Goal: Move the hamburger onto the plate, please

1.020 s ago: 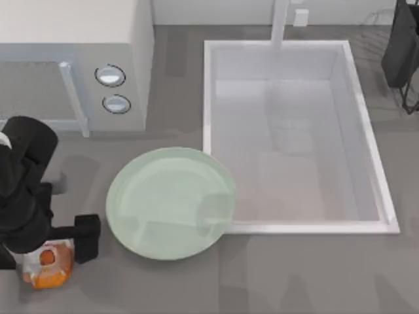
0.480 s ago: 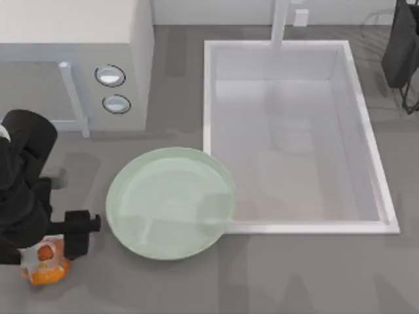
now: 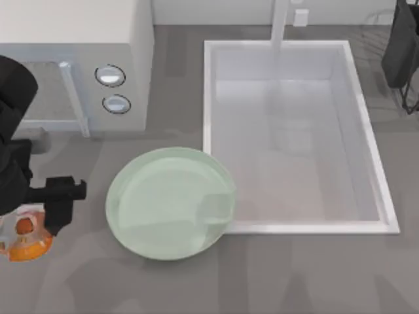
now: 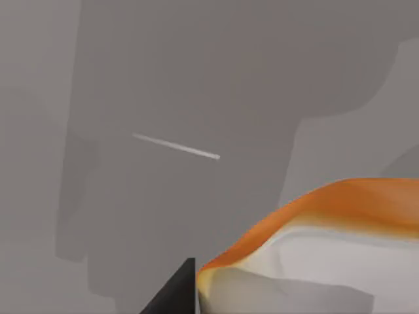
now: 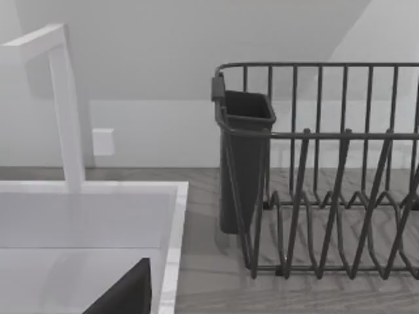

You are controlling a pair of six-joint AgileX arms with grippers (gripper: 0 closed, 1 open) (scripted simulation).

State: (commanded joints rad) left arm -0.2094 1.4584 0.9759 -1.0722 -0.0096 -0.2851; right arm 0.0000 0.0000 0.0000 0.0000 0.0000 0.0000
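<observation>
One gripper at work: left gripper (image 3: 33, 226) at the near-left edge of the table, clenched on the hamburger (image 3: 25, 237), dark finger (image 3: 60, 204) pressed against the right flank of the lump. Seen from above, orange base, whitish cream top and reddish-orange spot peeking out from under the black wrist, well to the left of the plate (image 3: 171, 203) and apart from its rim. In the left wrist view, orange edge and cream body of the hamburger (image 4: 327, 255) up close, dark fingertip (image 4: 177, 294) touching its side, grey table (image 4: 163, 78) beyond, whether lifted or resting not possible to tell.

Outward to the right, pale mint-green plate bare and glossy, lying on the grey table (image 3: 294, 275), its far-right rim just beside the near-left corner of the white sink basin (image 3: 216, 98). Farther back on the left, pale microwave (image 3: 72, 59) with a bar handle (image 3: 73, 98) and two round knobs (image 3: 110, 76). White faucet (image 3: 280, 23) at the far edge of the basin.

Right arm (image 3: 400, 46) out of the top view, its wrist camera facing the far-right corner; one dark fingertip (image 5: 124, 294) low in the right wrist view, jaw state impossible to tell, with the basin (image 5: 78, 216), the faucet (image 5: 62, 104) and a dark wire dish rack (image 5: 327, 170) holding a cutlery cup (image 5: 243, 157)
</observation>
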